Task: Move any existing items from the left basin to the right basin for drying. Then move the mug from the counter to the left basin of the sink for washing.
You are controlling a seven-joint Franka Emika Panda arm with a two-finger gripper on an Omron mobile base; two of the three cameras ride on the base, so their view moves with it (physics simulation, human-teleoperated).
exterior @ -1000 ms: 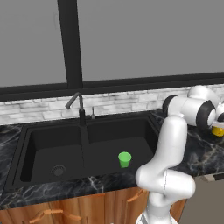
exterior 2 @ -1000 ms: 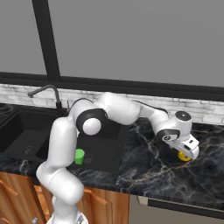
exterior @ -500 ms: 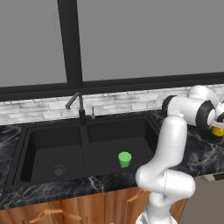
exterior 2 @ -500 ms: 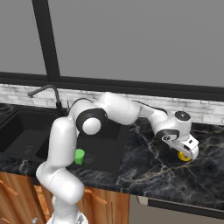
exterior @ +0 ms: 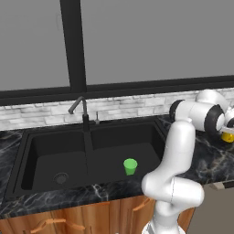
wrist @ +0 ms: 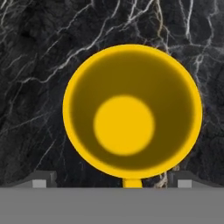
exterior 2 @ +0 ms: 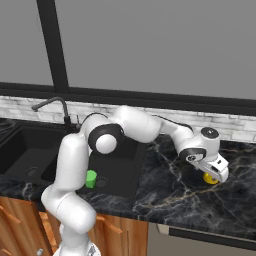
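Looking at the left base view: green cup [exterior: 130, 166] stands upright in the right basin [exterior: 137, 151] of the sink [exterior: 27, 183], near its front wall. Left basin [exterior: 50, 155] holds just its round drain. Faucet [exterior: 80, 112] rises behind the divider. Arm reaches far right over the counter [exterior: 210, 160]; a sliver of the yellow mug [exterior: 227, 135] shows at the frame's right edge, just under the hand.

Right base view: arm stretches across the sink to the counter on the right. Gripper [exterior 2: 214, 175] is low over the mug [exterior 2: 210, 178], hand covering most of it; a yellow arc sticks out below the hand, resting on the counter [exterior 2: 165, 195]. Green cup [exterior 2: 91, 179] is in the basin beside the arm's base link, well apart from the mug.

Hand view: camera looks straight down into the mug [wrist: 131, 111], upright on the counter [wrist: 35, 52], mouth open to the lens. Its handle stub shows at the bottom rim, between the fingertips [wrist: 41, 179]. Fingertips sit apart, one on each side of the mug's lower rim, flanking it without pinching. Gripper [wrist: 111, 180] is spread wide, mug off to the right of the jaws' centre.
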